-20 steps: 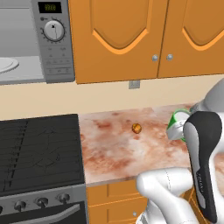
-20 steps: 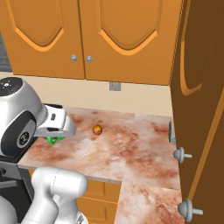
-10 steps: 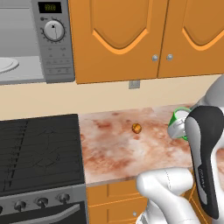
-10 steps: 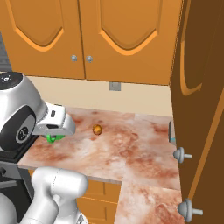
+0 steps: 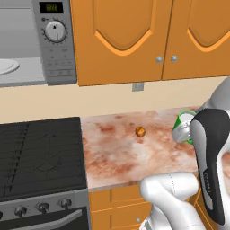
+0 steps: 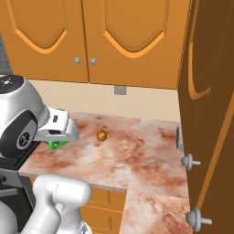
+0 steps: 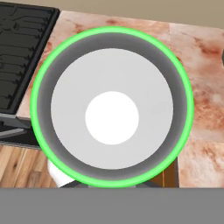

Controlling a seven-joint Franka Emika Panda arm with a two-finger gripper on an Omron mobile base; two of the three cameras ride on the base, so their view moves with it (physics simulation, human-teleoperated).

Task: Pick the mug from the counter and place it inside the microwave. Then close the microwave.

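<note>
The tool [image 6: 57,137] is clamped on the green mug [image 5: 183,121], lifted above the marbled surface [image 5: 121,152]. The arm hides most of the mug in both base views. In the hand view its fingertips are hidden behind the rim [image 7: 112,29]. The microwave [image 5: 40,42] is cut off at the left edge.

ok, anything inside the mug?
Nothing visible: the mug shows a bare white inside down to its round bottom in the hand view. Its rim nearest the camera is in full view above the grey band.
</note>
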